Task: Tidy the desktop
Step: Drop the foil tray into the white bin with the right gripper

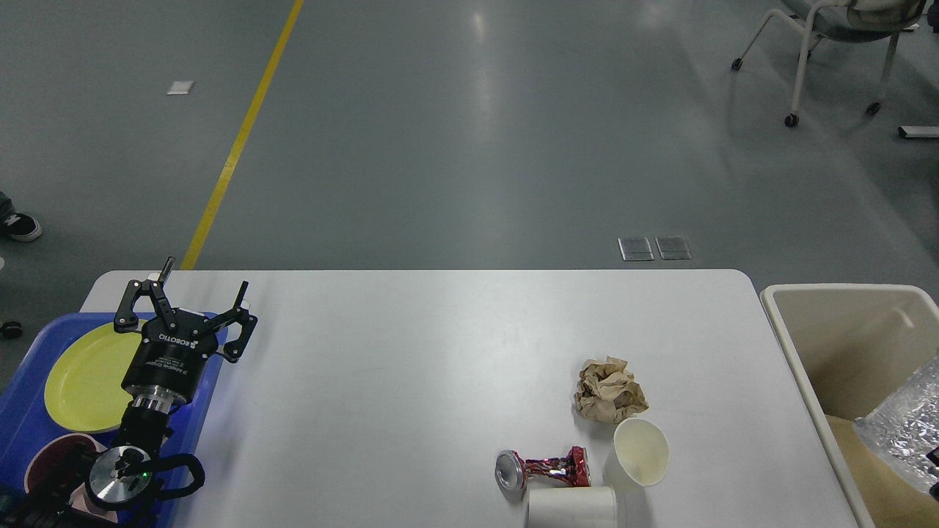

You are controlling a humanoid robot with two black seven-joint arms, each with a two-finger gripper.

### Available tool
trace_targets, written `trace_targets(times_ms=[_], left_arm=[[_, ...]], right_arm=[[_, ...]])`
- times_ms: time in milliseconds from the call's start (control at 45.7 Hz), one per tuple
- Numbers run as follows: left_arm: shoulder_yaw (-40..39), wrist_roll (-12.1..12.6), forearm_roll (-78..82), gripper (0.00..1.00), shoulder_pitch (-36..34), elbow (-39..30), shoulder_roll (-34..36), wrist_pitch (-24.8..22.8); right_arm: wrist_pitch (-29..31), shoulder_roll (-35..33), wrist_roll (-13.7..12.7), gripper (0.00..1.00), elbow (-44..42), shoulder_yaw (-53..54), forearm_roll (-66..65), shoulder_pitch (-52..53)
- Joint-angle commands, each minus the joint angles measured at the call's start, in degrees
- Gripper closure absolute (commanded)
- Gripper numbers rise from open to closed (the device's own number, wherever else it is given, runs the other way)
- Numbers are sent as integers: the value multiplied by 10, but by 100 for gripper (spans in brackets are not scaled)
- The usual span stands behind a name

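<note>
Across the middle of the view lies the desktop, a big white table top with round corners. It fills most of the lower half. 4 bits of trash sit close together near its front right part. A brown paper ball is farthest from me. Just in front of it a paper cup stands upright with its mouth facing up. A squashed red can lies just left of that cup. A white cup lies on its side at the very front edge, partly cut off by the view.

On the left a blue tray holds a yellow plate and a dark red bowl. The left gripper hangs over the tray's right edge with its 2 fingers spread wide and nothing between them.

On the right stands a beige bin. A shiny silver bag shows over the bin at the right edge. Only the fingertips of the right gripper are in the view, at the bag.

I think the step now is dropping the bag into the bin. To do it well, let go only when the bag is fully over the bin, low down, so it does not catch on the rim or fall on the table.
</note>
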Motion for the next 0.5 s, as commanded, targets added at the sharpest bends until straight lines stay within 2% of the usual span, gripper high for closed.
trace_targets(times_ms=[0, 285, 394, 460, 482], left_arm=[[0, 0, 0, 4, -1, 0, 0, 0], [0, 0, 0, 4, 0, 0, 0, 0], [0, 0, 0, 4, 0, 0, 0, 0], [0, 0, 0, 3, 0, 0, 0, 0], [0, 0, 0, 4, 0, 0, 0, 0]], right_arm=[[-1, 0, 0, 100, 0, -1, 4, 0], [-12, 1, -1, 100, -8, -3, 18, 0], [-23, 2, -2, 87, -8, -6, 18, 0], [-24, 3, -2, 83, -8, -7, 18, 2], [-25, 4, -2, 79, -8, -7, 17, 2]])
